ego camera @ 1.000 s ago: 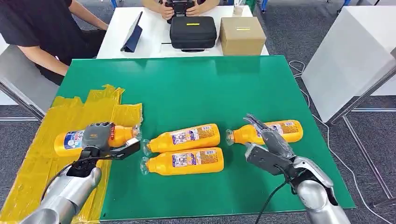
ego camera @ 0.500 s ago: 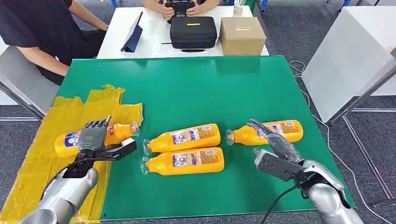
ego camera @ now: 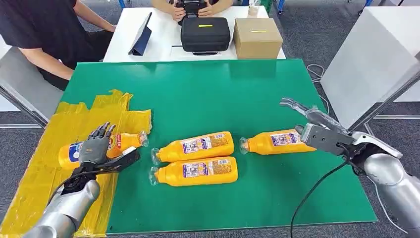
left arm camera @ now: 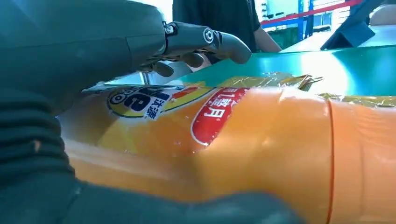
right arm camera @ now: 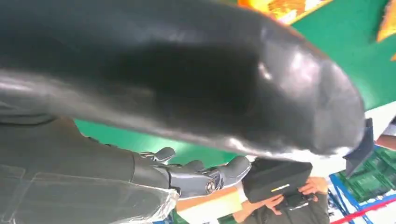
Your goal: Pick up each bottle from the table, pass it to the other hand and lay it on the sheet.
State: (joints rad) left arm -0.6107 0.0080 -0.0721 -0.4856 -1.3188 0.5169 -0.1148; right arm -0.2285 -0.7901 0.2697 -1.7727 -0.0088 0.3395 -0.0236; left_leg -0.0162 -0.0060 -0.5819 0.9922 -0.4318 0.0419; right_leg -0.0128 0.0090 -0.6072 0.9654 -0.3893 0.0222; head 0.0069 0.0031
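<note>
My green table (ego camera: 198,94) carries 3 orange bottles (ego camera: 193,146) lying flat, plus a yellow sheet (ego camera: 34,168) bearing 1 more bottle (ego camera: 119,142).

1. We count four orange bottles: one on the yellow sheet (ego camera: 69,129) at nine o'clock (ego camera: 72,150), two side by side in the middle, one at three o'clock (ego camera: 277,141).
2. We count one black case (ego camera: 204,33), one cardboard box (ego camera: 256,37) and one tablet (ego camera: 141,42) at twelve o'clock.
</note>
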